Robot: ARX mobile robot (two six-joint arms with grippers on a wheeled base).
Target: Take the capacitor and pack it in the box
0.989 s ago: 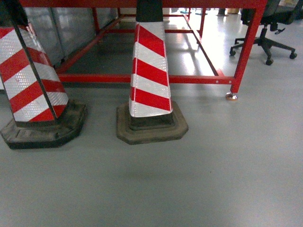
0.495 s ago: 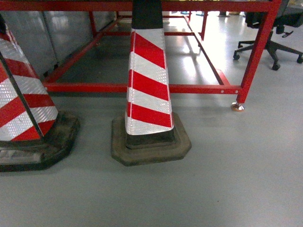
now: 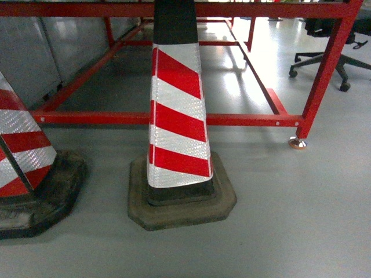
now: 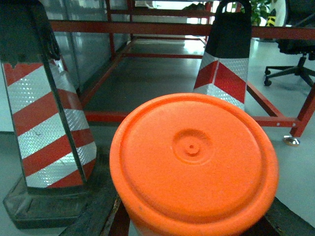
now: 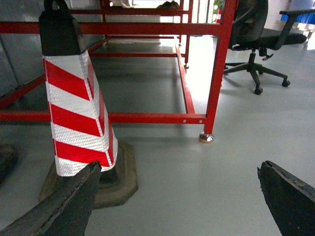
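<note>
Step in hand: carrying, by my reading. The pick looks done and the packing has not begun.
Capacitor: the capacitor [image 4: 193, 162] fills the left wrist view, an orange-red rounded face with a small dimple at its middle, right up against the lens.
Left gripper: the left gripper [image 4: 189, 221] shows only as dark finger edges at the lower left and lower right of the piece. It seems clamped on it from both sides, though the contact itself is cropped out, so I would not swear to it.
Right gripper: the right gripper [image 5: 177, 201] has its jaws spread wide, with bare floor between them and nothing held.
Box: nowhere in any view.
Ahead of the robot: a striped cone [image 3: 177, 116] stands close in front on its dark base, a second cone [image 3: 23, 156] is at the left edge, a red frame [image 3: 174, 119] lies behind them, and an office chair [image 3: 336, 58] is off to the right.
Next move calls for: turning or driving the base until the box comes into sight, steering wide of the cone bases, and keeping the left grip firm.
</note>
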